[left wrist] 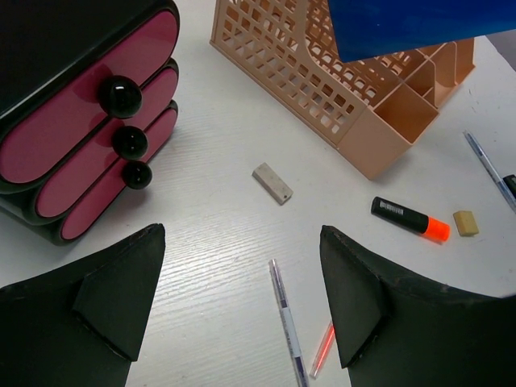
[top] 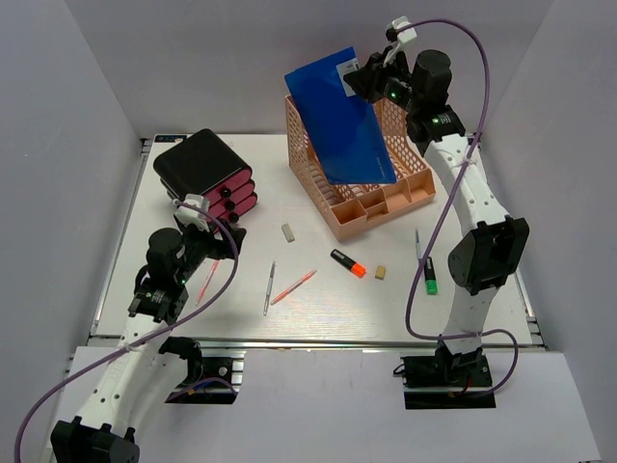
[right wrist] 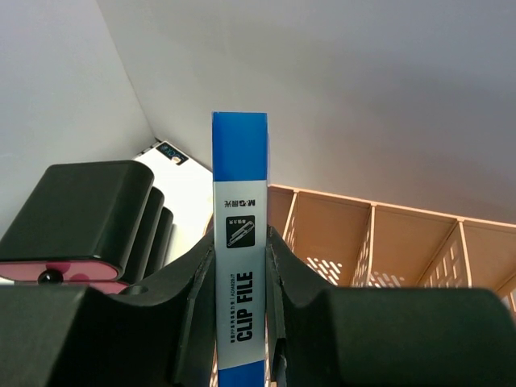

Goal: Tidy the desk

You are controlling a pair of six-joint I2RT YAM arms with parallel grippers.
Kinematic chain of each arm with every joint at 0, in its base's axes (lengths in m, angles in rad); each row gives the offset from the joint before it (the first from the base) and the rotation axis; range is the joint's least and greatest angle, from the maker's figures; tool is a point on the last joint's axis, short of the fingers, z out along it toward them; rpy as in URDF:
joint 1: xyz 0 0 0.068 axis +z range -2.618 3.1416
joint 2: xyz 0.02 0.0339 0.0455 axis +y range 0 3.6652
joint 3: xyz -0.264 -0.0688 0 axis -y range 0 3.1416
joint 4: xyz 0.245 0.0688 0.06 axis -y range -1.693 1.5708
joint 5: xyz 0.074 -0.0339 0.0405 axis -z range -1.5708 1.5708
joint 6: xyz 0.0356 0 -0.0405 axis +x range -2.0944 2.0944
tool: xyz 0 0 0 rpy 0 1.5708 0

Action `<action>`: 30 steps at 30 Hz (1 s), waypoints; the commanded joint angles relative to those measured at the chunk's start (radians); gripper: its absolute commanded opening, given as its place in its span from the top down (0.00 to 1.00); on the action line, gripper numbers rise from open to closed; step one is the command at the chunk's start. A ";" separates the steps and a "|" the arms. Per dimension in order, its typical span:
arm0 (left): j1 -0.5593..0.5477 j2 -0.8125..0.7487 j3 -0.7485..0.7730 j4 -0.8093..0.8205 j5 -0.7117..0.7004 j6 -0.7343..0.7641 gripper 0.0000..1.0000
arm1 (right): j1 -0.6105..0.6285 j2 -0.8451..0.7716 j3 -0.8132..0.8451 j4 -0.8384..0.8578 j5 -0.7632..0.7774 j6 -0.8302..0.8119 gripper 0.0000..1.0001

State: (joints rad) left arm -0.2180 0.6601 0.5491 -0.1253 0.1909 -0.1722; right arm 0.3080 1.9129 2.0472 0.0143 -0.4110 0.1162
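The white desk (top: pixel 318 318) holds loose items. My right gripper (top: pixel 359 77) is shut on the spine of a blue clip file (top: pixel 339 121), held tilted above the peach mesh file rack (top: pixel 386 203); the right wrist view shows the file (right wrist: pixel 239 242) clamped between the fingers. My left gripper (top: pixel 220 241) is open and empty, well above the desk beside the black and pink drawer unit (top: pixel 207 176). In the left wrist view a clear pen (left wrist: pixel 287 318) and a red pen (left wrist: pixel 321 351) lie between my open fingers (left wrist: pixel 351 294).
On the desk lie a grey eraser (top: pixel 287 232), a black-orange highlighter (top: pixel 348 262), a tan eraser (top: pixel 381 273), a red pen (top: pixel 292 287), a clear pen (top: pixel 269 286), another red pen (top: pixel 207 282), a green marker (top: pixel 430 277) and a thin pen (top: pixel 417 246).
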 commanded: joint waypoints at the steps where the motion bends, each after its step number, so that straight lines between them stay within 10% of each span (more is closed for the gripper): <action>1: 0.005 0.013 -0.005 0.019 0.039 0.014 0.13 | 0.005 -0.086 -0.041 0.108 -0.002 -0.021 1.00; 30: 0.005 0.007 -0.014 0.047 0.114 0.002 0.14 | 0.014 -0.226 -0.263 0.594 0.075 0.026 1.00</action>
State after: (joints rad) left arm -0.2180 0.6796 0.5468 -0.0959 0.2771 -0.1696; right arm 0.3164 1.7630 1.7996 0.3161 -0.3645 0.1043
